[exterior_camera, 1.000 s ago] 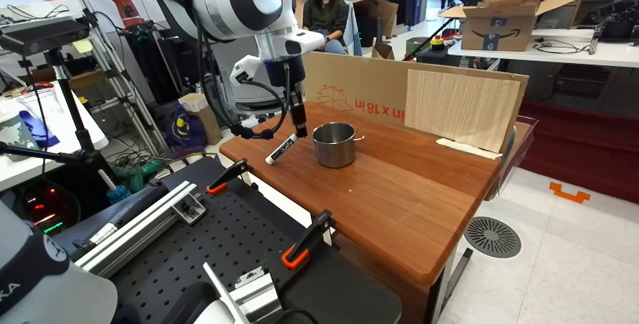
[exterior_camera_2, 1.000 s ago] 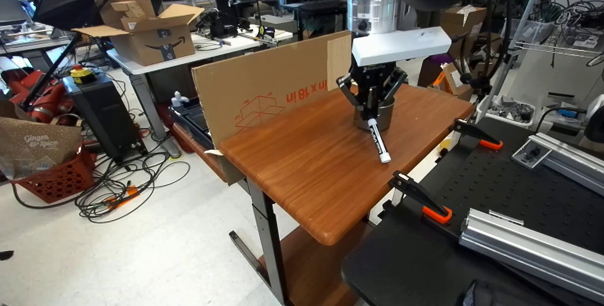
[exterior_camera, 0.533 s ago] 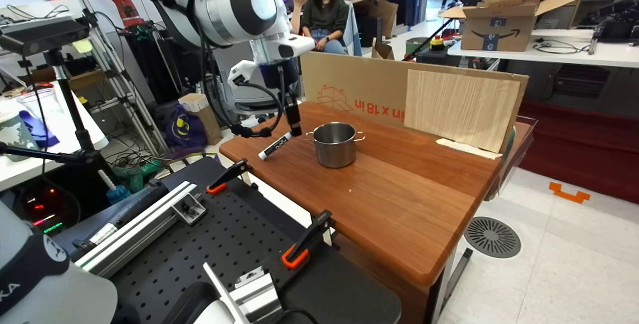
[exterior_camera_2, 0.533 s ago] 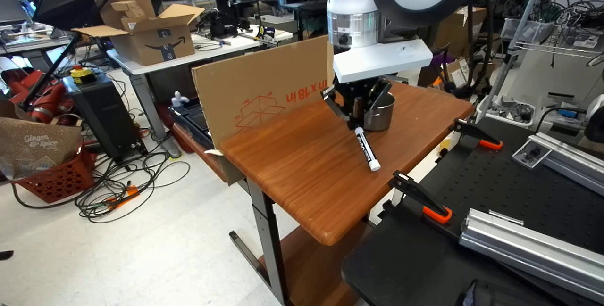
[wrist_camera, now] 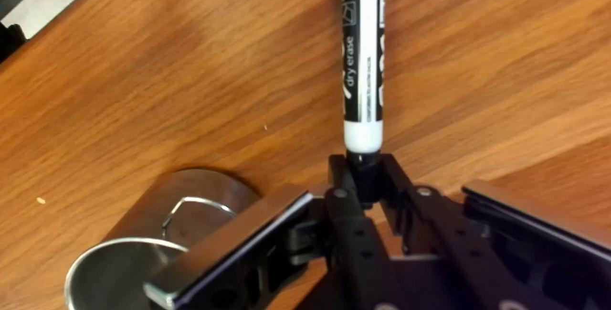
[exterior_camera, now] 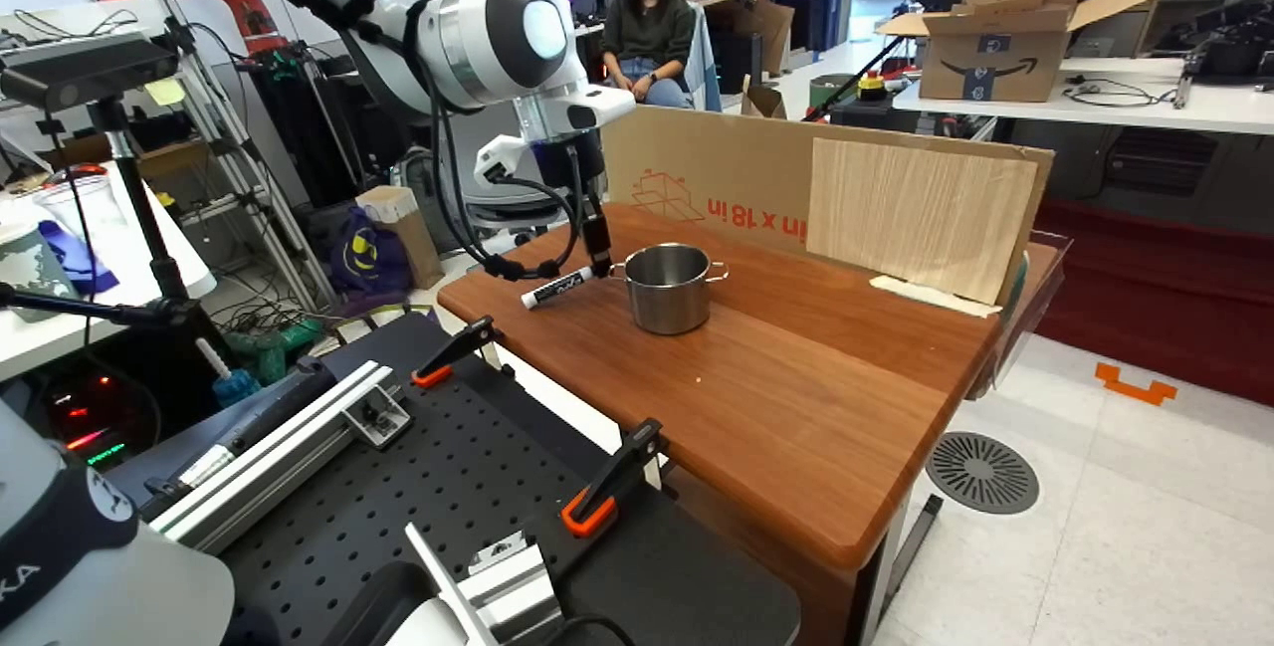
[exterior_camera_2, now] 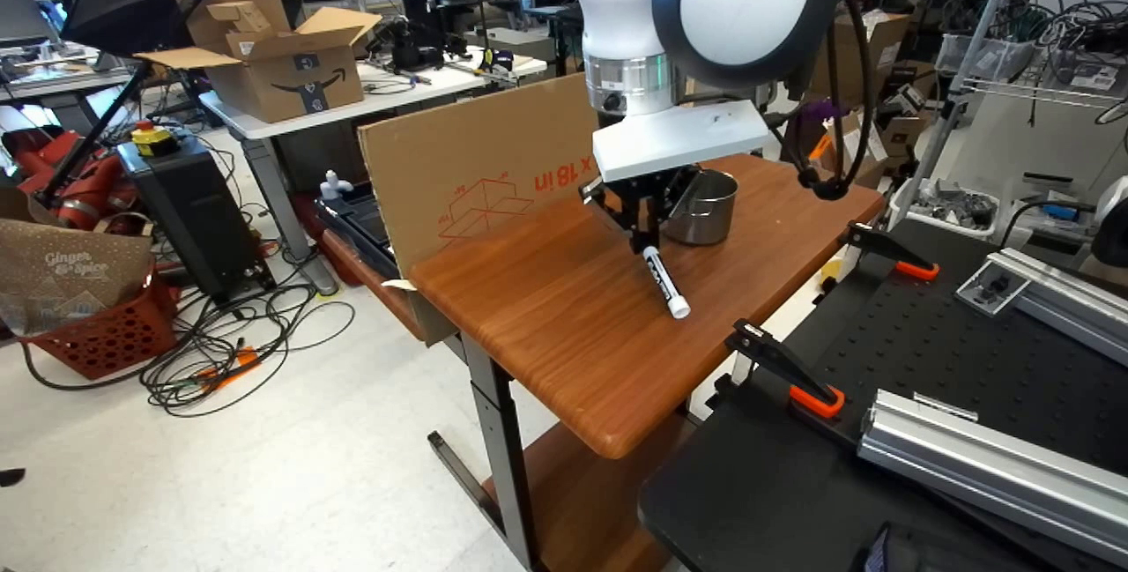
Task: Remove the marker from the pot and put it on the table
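The marker, a black-and-white dry-erase pen, shows in both exterior views (exterior_camera: 557, 288) (exterior_camera_2: 667, 285) and in the wrist view (wrist_camera: 363, 61). My gripper (exterior_camera: 600, 271) (exterior_camera_2: 646, 246) (wrist_camera: 363, 169) is shut on its black capped end. The marker points away from the fingers, tilted, with its white end lower. I cannot tell whether that end touches the table (exterior_camera: 796, 407) (exterior_camera_2: 546, 290) (wrist_camera: 191, 85). The grey metal pot (exterior_camera: 669, 296) (exterior_camera_2: 708, 215) (wrist_camera: 191, 209) stands upright on the table, close beside the gripper. The marker is outside the pot. The pot's bottom inside is hidden.
A cardboard panel (exterior_camera: 737, 178) (exterior_camera_2: 493, 175) stands along the table's far edge. Black clamps with orange pads (exterior_camera: 622, 477) (exterior_camera: 453, 352) grip the edge of the black perforated bench (exterior_camera: 468, 467). The pot's side handles (exterior_camera: 717, 273) stick out.
My gripper has moved sideways and down with the marker, from in front of the pot to beside it. The marker lies at a flatter angle, nearer the table. The pot has not moved.
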Tool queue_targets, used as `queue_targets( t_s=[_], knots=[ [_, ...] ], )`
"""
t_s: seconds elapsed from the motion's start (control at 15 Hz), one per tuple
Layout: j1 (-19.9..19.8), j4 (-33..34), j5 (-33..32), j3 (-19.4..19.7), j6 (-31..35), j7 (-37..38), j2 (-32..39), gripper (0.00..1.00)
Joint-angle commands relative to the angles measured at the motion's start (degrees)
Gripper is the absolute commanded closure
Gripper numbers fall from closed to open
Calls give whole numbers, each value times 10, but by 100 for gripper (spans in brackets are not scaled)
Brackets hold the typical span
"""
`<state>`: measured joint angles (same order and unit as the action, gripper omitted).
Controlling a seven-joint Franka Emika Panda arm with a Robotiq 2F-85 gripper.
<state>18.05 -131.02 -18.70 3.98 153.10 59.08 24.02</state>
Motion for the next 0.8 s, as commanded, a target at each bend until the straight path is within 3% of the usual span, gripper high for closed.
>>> queue_targets(
  t_s=[0.0, 0.27, 0.33, 0.47, 0.73],
  knots=[
    [24, 34, -7, 16, -2, 18, 35, 95],
    [34, 48, -3, 19, -2, 15, 55, 95],
    [36, 50, -2, 19, -2, 14, 58, 56],
    [38, 53, -2, 21, -6, 12, 58, 48],
    [35, 53, 5, 18, -11, 8, 55, 19]
  ],
)
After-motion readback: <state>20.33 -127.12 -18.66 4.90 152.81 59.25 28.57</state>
